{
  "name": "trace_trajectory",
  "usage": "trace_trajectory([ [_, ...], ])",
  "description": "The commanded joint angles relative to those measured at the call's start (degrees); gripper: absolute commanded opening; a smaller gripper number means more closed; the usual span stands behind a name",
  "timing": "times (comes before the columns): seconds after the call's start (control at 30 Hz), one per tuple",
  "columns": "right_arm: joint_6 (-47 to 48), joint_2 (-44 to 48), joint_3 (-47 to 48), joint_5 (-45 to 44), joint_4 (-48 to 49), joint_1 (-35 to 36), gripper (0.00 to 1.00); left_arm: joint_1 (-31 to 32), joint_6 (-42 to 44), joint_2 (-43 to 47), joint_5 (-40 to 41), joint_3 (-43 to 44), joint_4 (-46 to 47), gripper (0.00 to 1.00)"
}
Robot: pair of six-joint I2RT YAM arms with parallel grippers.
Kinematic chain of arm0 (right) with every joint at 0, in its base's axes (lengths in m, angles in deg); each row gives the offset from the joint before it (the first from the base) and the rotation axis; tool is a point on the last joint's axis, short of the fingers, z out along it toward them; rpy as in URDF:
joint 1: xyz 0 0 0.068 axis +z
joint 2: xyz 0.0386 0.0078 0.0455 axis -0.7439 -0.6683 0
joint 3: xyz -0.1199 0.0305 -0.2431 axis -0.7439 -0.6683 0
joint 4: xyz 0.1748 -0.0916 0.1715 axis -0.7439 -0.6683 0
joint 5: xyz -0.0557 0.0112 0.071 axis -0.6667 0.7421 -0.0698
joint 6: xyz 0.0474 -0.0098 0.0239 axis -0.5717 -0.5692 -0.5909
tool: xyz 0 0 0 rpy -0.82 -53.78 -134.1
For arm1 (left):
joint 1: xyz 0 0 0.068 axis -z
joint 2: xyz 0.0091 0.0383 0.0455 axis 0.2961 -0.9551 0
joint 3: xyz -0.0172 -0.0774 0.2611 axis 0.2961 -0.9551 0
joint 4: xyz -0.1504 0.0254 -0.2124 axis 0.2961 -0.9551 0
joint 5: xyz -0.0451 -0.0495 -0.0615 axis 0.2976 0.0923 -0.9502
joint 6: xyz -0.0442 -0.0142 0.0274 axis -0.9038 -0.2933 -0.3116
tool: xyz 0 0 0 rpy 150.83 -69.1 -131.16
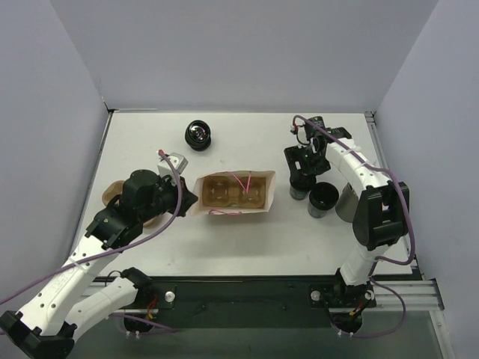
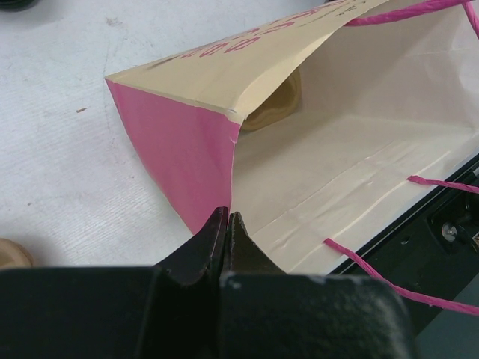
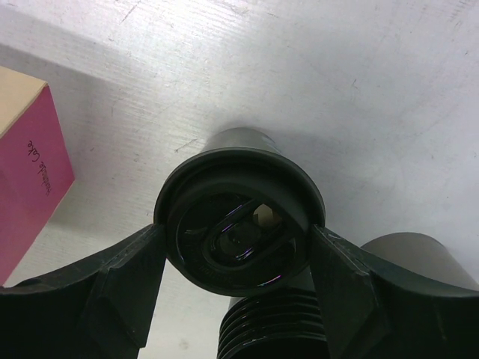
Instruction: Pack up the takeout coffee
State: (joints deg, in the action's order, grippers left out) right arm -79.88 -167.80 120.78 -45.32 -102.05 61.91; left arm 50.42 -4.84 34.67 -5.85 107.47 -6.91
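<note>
Evidently light and crushable, the cup (image 3: 241, 142), on the bench (image 1: 247, 247) right of the bag (image 2: 179, 149), wants a gentle hold under its lid (image 3: 239, 224); right end effector (image 3: 238, 243) straddles it, grip unclear; left end effector (image 2: 227, 224) clenches bag rim.

The white table (image 1: 150, 247) carries a pink paper bag (image 1: 269, 191) standing open at the frame's centre, a tan cardboard piece (image 1: 112, 193) at middle left and a stack of black lids at upper centre. Clustered at middle right stand a black lidded cup (image 1: 299, 188), a ribbed black stack (image 1: 322, 200) and a grey cup (image 1: 344, 203).
</note>
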Motion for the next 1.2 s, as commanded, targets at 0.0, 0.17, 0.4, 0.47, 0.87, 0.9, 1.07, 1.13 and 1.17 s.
trace_trajectory([
  [0.0, -0.34, -0.26, 1.15, -3.08, -2.34, -0.22, 0.70, -0.49, 0.15, -0.34, -0.81, 2.88, 2.45, 0.00],
  [0.17, -0.60, -0.96, 0.98, -2.82, -2.16, -0.22, 0.62, -0.76, -0.03, -0.87, -0.29, 4.46, 2.10, 0.00],
  [0.4, -1.66, 0.26, 2.03, -2.82, -1.28, 0.57, 0.54, -1.11, -1.34, -2.28, 1.03, 6.31, 1.40, 0.00],
  [0.47, -1.66, 0.71, 4.04, -2.47, -1.20, 0.65, 0.52, -1.20, -2.14, -2.45, 1.38, 6.31, 1.05, 0.00],
  [0.87, -6.38, 7.82, 16.09, 2.27, -1.98, 2.15, 0.41, -2.08, -2.23, -8.16, 1.73, 10.08, -0.18, 0.00],
  [0.9, -7.10, 10.35, 16.53, 3.06, -2.07, 2.85, 0.41, -2.25, -2.05, -8.86, 1.82, 10.78, -1.23, 0.00],
  [1.07, -5.09, 21.24, 16.97, 0.43, -1.72, 9.26, 0.41, -2.95, -1.52, -11.16, 1.47, 12.99, -0.80, 0.00],
  [1.13, -3.24, 24.25, 17.41, 0.69, -1.20, 12.68, 0.40, -3.04, -1.52, -10.72, 0.59, 12.29, 1.22, 0.00],
  [1.17, -3.33, 26.61, 17.85, 1.13, -1.20, 13.57, 0.40, -3.13, -1.61, -10.54, 0.42, 12.29, 1.57, 0.00],
])
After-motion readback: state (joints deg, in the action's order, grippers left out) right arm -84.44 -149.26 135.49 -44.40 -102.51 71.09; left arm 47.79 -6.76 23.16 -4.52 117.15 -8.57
